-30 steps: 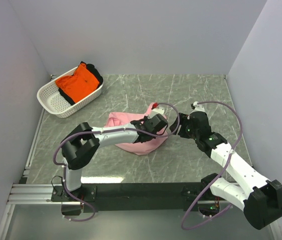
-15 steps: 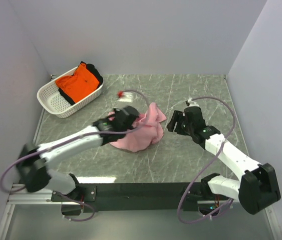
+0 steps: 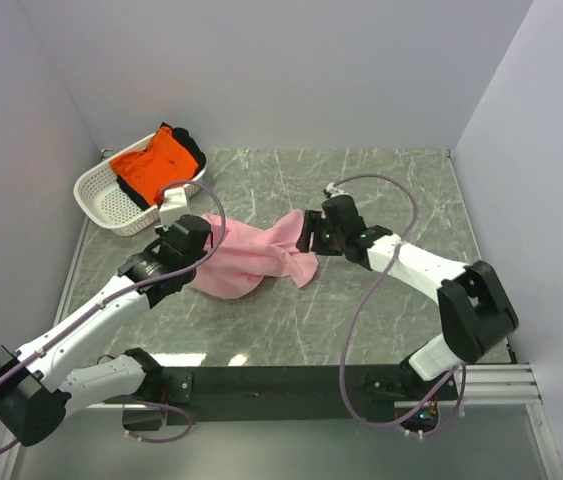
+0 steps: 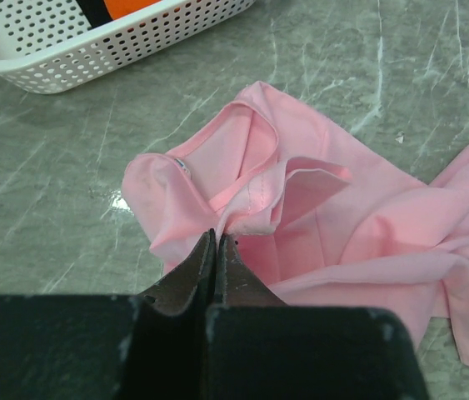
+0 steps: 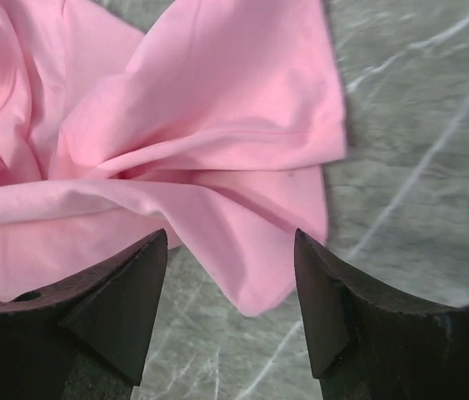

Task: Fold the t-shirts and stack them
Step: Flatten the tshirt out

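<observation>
Left wrist: unreadable neck label, pink t-shirt

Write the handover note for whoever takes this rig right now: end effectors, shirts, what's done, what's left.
Grip: the left end effector is shut, pinching a fold of the pink shirt near its collar. The right end effector is open at the shirt's other end, gripping nothing.
Where: the pink shirt lies crumpled on the table between the two arms. The orange shirt is in the basket, far left.
Done: nothing folded or stacked.
Left: flatten and fold pink, fetch and fold orange, stack both.
</observation>
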Controlling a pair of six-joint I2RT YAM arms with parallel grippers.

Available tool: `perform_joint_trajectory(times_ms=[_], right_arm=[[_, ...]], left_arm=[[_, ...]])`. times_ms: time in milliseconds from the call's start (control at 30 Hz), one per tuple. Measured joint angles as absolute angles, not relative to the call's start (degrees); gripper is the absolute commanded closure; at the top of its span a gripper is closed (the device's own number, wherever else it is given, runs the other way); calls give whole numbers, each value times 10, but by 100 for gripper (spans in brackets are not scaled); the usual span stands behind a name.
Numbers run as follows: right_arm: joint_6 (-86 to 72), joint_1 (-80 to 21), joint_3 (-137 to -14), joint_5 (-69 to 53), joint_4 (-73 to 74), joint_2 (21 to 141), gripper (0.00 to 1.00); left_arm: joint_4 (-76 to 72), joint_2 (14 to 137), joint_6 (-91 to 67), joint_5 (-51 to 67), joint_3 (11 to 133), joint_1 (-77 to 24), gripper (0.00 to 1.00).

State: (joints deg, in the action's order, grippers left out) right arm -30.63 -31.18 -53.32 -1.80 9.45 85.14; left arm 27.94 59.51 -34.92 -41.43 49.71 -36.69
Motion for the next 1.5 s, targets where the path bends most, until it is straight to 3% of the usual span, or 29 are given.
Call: perform_joint_trajectory(times_ms=[200,500,1200,1267,1400,1433,1500], right_arm=[[-309,-361,-536,-15,88,893,32],[-332,-426,-450,43,84,841,33],[-360,-434,-460,66,74,914,44],[-360,-434,-468,64,69,926,49],[-359,-436,-476,65,54,944,77],[-359,-436,-477,65,50,948,95],[-360,-436,-477,64,48,951,100]], left_arm=[[283,594,-352,-412,497,-363,100],[283,594,-352,-406,497,-359,99],[281,594,-351,-403,497,-356,99],[281,594,-351,-403,497,-356,99],[281,594,-352,-403,497,-356,99],[281,594,-351,-403,497,-356,99],[281,593,-351,-403,497,-356,99]])
